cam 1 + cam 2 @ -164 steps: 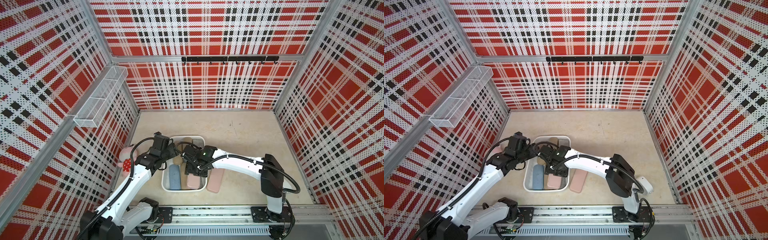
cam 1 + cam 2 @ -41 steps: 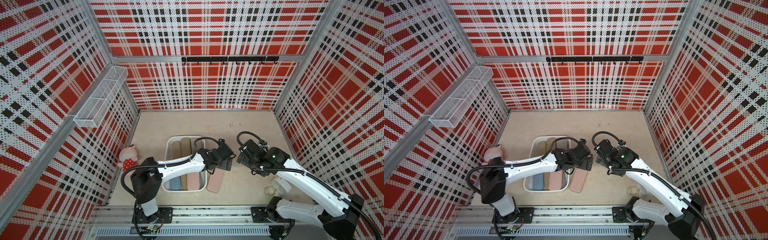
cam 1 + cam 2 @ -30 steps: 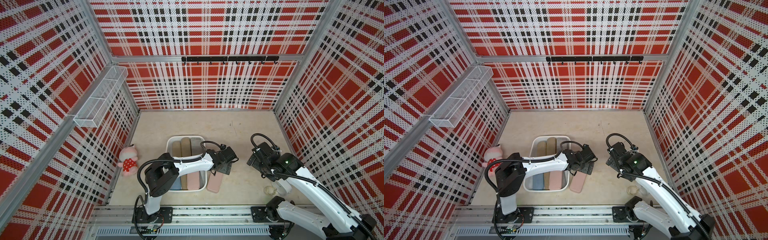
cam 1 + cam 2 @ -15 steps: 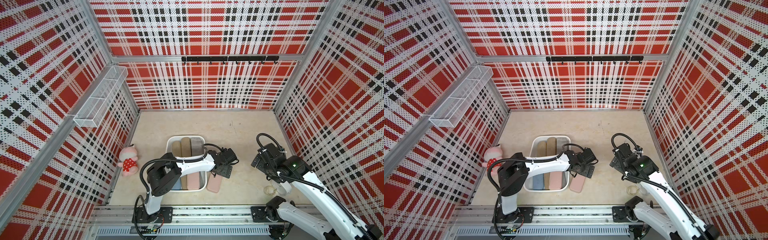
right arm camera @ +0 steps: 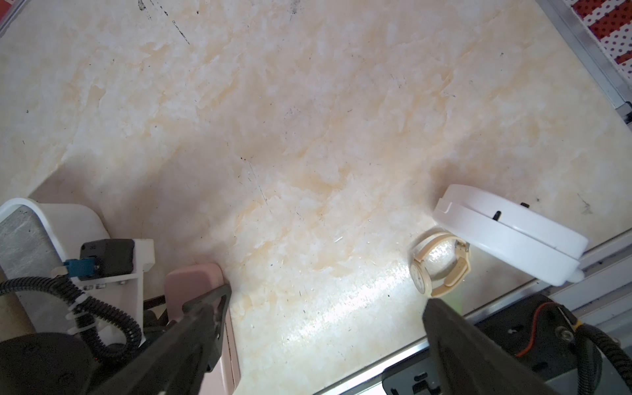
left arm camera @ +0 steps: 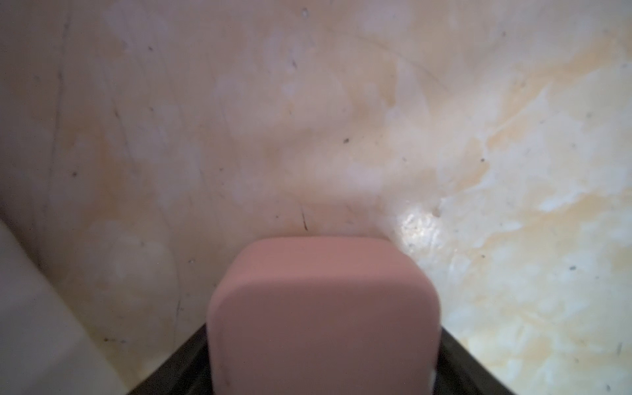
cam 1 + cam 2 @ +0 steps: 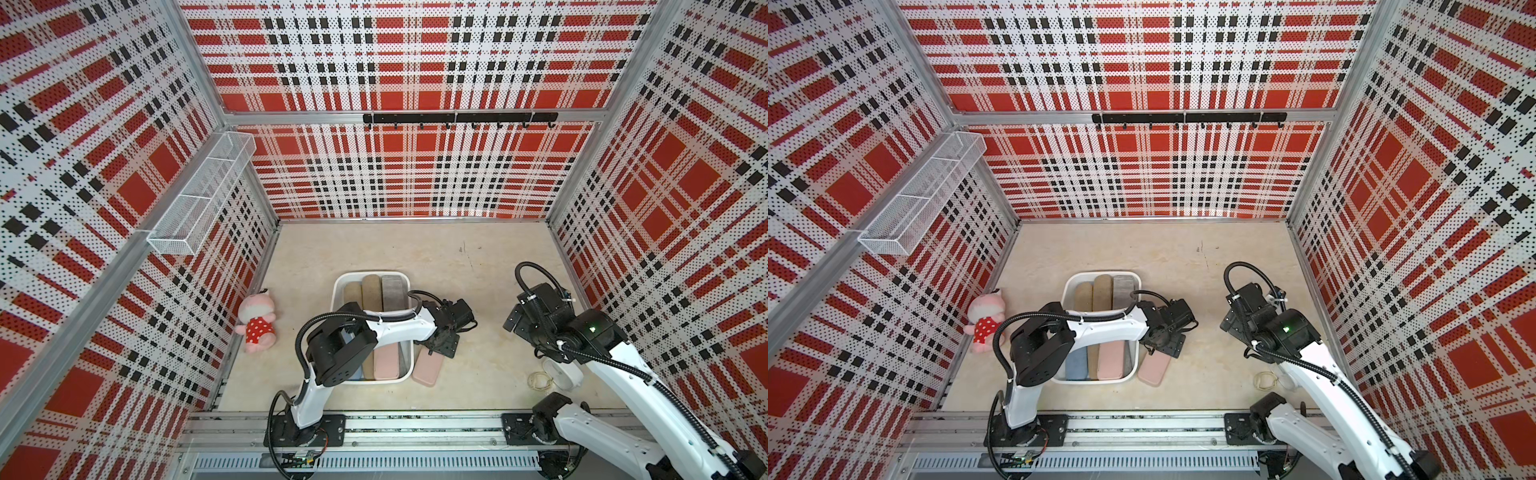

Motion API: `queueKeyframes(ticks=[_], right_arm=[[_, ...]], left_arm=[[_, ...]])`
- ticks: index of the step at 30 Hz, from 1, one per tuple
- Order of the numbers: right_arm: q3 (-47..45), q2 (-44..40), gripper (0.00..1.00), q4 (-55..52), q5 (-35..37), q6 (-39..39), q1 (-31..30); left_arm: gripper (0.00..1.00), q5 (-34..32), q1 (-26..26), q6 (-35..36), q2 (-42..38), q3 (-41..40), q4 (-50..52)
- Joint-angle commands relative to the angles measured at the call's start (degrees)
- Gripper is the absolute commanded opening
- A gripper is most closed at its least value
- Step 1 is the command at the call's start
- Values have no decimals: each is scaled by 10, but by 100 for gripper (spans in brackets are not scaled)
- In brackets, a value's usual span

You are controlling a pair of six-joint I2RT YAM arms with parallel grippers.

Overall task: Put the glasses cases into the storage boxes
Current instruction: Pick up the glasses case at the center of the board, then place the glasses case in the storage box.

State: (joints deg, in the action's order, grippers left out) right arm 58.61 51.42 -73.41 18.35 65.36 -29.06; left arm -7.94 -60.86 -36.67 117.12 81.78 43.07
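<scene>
While your right pincer (image 5: 328,294) hangs wide apart over the desk (image 5: 307,119), your left pincer (image 7: 441,348) is closing on the pink case (image 7: 426,369), just beside the white tub (image 7: 370,274) near the desk's front edge.

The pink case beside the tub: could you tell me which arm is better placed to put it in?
Left: the left claw is closing on the pink case beside the white tub; the right claw hangs open over the table, farther off.

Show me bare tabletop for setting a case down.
Widest: between the white tub and the back wall. Also between left gripper and right gripper. Crowded: pink glasses case beside the tub; wristwatch and white round device by the right arm.
</scene>
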Motion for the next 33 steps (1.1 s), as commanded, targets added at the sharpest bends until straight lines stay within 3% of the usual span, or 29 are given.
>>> queueKeyframes(ticks=[1,10,13,18,24,27,33], right_arm=[[19,-5,98,-8,19,-3,6],[53,1,97,-22,46,-22,8],[65,14,97,-19,47,-34,8],[87,45,97,-8,42,-59,8],[101,77,95,16,16,-74,8],[106,87,95,18,11,-74,8],[103,93,93,22,-4,-64,8]], left_arm=[[75,0,-6,7,21,21,39],[68,-13,-10,-7,-3,183,102],[67,-31,2,-18,-44,202,130],[67,-38,64,-34,-193,80,144],[69,18,226,-17,-398,-122,139],[69,44,279,13,-447,-184,145],[68,68,306,36,-497,-270,153]])
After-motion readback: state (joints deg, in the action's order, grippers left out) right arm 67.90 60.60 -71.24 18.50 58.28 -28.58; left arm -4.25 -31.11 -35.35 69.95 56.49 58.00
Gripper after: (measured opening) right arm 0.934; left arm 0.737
